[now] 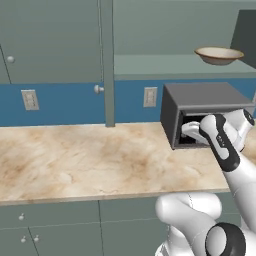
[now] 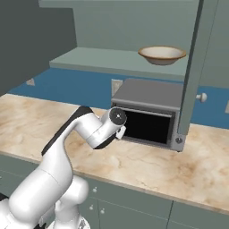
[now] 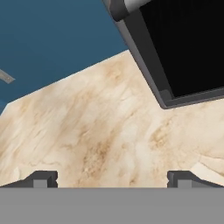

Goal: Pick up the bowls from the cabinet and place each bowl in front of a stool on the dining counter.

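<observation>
- We see our gripper (image 3: 112, 178) with its two dark finger tips (image 3: 41, 178) standing wide apart at the bottom of the hand view, open and holding nothing
- Between and beyond the tips lies the bare marble worktop (image 3: 100, 135), beige with tan veins
- In the hand view the dark grey microwave (image 3: 175, 52) sits tilted at the upper right, its black front facing us and its lower frame corner resting on the marble; the blue wall (image 3: 52, 39) fills the upper left
- From the base views we find the hand low, just in front of the microwave (image 2: 150, 117) and above the worktop (image 1: 90, 160), with the white arm (image 2: 67, 147) bent up from the base towards it
- In the left base view the hand overlaps the microwave's front, and we cannot tell whether it touches it
- The cabinet (image 1: 55, 40) hangs above the worktop; one door (image 2: 197, 62) stands open edge-on with a round silver knob (image 2: 202, 96) on it
- On the cabinet's open shelf (image 2: 103, 60), above the microwave, rests the cream-white bowl (image 2: 162, 54) with its tan-brown rim, upright and well apart from our claw
- The same bowl (image 1: 219, 55) shows at the upper right of the left base view, on the shelf (image 1: 155, 65)
- White wall sockets (image 1: 30, 99) sit on the blue wall (image 1: 65, 105) behind the worktop
</observation>
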You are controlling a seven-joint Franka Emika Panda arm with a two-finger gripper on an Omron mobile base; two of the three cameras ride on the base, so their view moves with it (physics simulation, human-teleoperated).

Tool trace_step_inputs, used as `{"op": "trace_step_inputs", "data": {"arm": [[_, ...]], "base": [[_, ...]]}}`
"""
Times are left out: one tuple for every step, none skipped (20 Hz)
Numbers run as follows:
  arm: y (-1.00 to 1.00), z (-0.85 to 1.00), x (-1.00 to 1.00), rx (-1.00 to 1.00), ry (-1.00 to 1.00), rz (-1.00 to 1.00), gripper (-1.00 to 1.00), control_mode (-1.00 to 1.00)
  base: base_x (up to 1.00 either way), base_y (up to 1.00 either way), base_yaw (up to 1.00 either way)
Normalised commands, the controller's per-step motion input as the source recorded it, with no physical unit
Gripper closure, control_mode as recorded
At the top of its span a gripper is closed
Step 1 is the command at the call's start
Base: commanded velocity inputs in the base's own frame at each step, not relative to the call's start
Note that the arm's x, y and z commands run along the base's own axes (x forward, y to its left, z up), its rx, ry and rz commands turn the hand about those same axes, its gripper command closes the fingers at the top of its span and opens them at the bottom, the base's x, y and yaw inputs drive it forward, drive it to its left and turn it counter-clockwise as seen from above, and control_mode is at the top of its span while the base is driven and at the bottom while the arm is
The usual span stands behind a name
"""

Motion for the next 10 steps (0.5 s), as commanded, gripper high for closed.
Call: {"op": "trace_step_inputs", "data": {"arm": [[0.00,0.00,0.00,0.00,0.00,0.00,-1.00,1.00],[0.00,0.00,0.00,0.00,0.00,0.00,-1.00,1.00],[0.00,0.00,0.00,0.00,0.00,0.00,-1.00,1.00],[0.00,0.00,0.00,0.00,0.00,0.00,-1.00,1.00],[0.00,0.00,0.00,0.00,0.00,0.00,-1.00,1.00],[0.00,0.00,0.00,0.00,0.00,0.00,-1.00,1.00],[0.00,0.00,0.00,0.00,0.00,0.00,-1.00,1.00],[0.00,0.00,0.00,0.00,0.00,0.00,-1.00,1.00],[0.00,0.00,0.00,0.00,0.00,0.00,-1.00,1.00],[0.00,0.00,0.00,0.00,0.00,0.00,-1.00,1.00]], "base": [[0.00,-0.27,0.00],[0.00,-0.29,-0.04],[-0.06,-0.32,-0.10],[-0.04,-0.28,-0.15],[-0.04,-0.25,-0.17],[-0.01,-0.22,-0.19],[0.00,-0.19,-0.21],[0.00,-0.12,-0.23],[0.00,0.00,-0.25],[0.13,0.00,-0.24]]}}
